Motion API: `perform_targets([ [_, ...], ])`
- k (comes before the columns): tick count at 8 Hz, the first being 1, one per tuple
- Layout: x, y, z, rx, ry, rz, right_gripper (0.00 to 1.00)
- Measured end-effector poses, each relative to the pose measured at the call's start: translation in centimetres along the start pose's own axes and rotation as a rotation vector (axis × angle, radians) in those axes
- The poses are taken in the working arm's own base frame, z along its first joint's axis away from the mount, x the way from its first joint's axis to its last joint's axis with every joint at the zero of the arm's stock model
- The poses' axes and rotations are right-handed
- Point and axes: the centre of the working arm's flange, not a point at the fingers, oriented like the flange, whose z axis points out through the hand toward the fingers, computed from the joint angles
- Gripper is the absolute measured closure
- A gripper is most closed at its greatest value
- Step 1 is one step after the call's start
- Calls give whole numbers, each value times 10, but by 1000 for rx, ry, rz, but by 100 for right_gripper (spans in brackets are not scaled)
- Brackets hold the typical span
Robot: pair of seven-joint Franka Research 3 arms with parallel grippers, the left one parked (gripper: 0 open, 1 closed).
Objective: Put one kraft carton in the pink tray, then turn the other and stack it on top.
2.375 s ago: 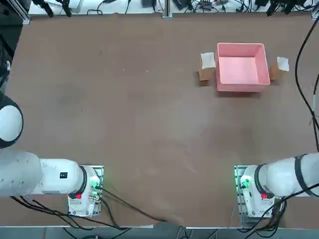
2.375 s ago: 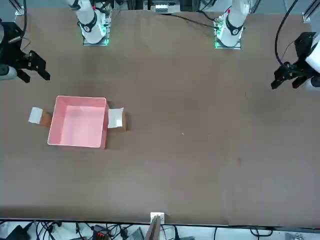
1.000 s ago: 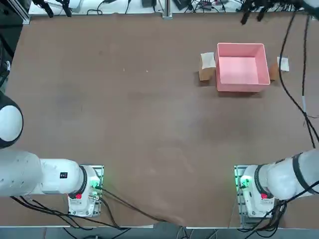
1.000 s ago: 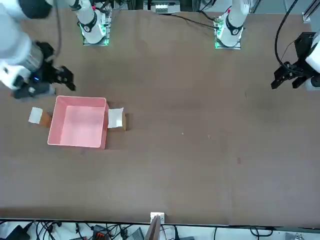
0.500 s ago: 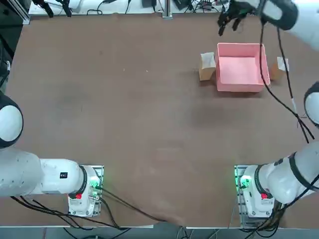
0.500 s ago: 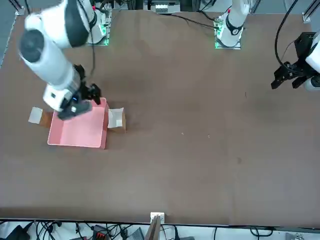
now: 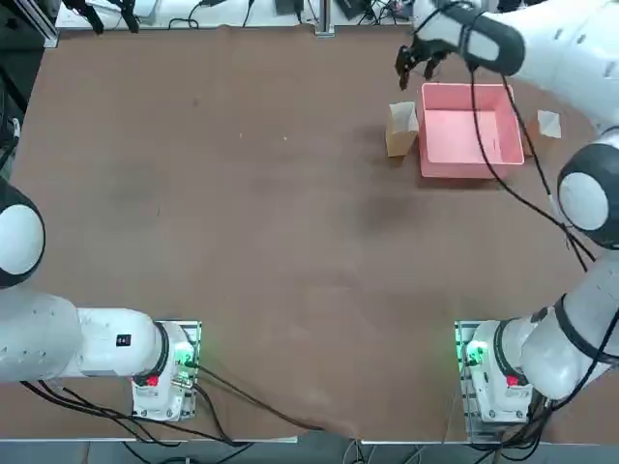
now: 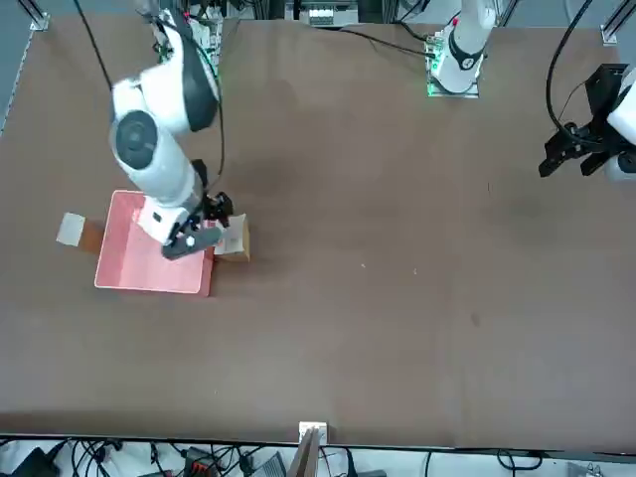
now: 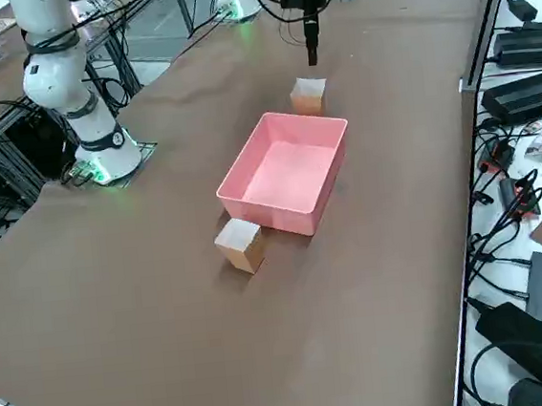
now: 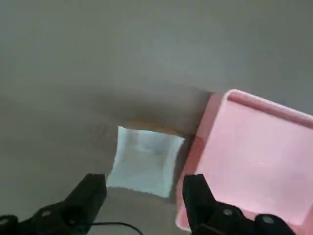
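Brown table (image 7: pixel 242 213), kraft carton (image 10: pixel 145 160) below hand (image 10: pixel 144 196) (fingers spread) — apart

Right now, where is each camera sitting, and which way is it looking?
Top view: overhead, looking down; both arm bases at the bottom, right gripper beyond the pink tray.
Front view: across the table, facing the robot; the right arm reaches over the tray's edge.
Right side view: raised at the robot's right, looking diagonally down; the gripper hangs above the far kraft carton, the near kraft carton sits this side of the tray.
Right wrist view: on the wrist, looking down past its open fingers at that far carton.
Every view shares the tray.
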Motion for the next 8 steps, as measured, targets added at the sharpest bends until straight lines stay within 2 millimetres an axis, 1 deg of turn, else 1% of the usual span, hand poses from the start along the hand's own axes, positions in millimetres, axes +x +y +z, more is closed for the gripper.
perform_targets([
  [1, 2, -14, 19, -7, -20, -9, 11],
  [2, 4, -24, 37, -14, -34, -20, 12],
  [4, 5, -35, 67, -25, -67, -35, 12],
  [7, 5, -45, 100, -40, -110, -50, 22],
  [8, 4, -49, 109, -44, -121, -57, 42],
])
